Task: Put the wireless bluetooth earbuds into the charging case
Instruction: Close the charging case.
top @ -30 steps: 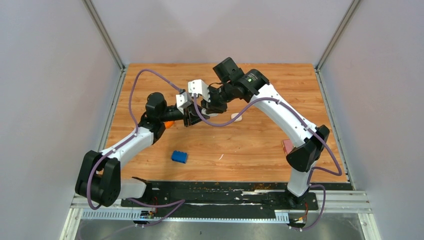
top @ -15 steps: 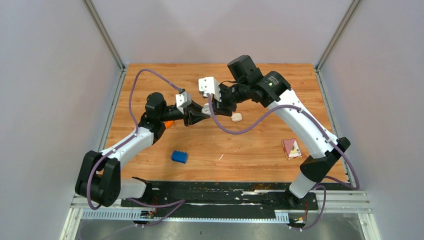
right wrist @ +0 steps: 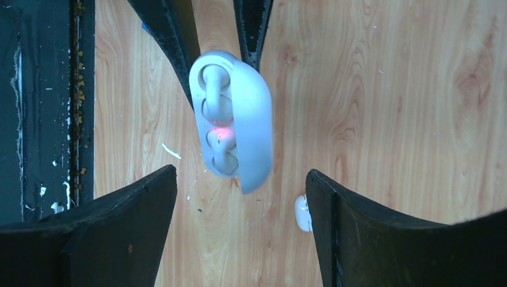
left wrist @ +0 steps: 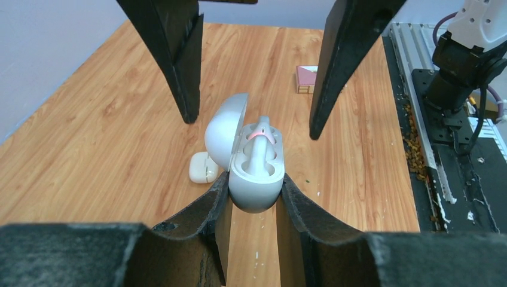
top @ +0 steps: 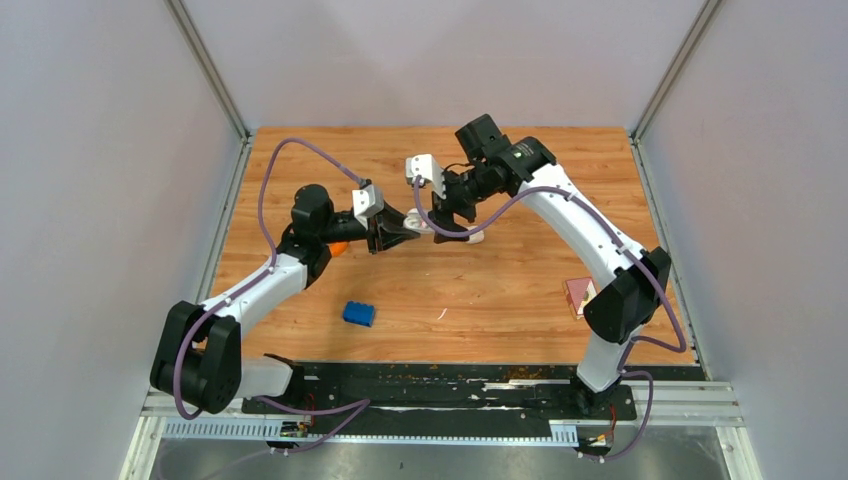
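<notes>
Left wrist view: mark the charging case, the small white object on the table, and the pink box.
charging case [left wrist: 256, 182], left wrist view, front of its lower shell.
small white object [left wrist: 202, 167], left wrist view, its rounded top.
pink box [left wrist: 307, 79], left wrist view, its upper face.

- The charging case [left wrist: 256, 192] is showing pale grey-white, with a pink-red light glowing inside.
- The bench [top: 500, 280] is showing orange-brown wood grain.
- The brick [top: 359, 314] is showing blue.
- The left tool [left wrist: 254, 185] and right tool [right wrist: 240, 174] are showing black.
</notes>
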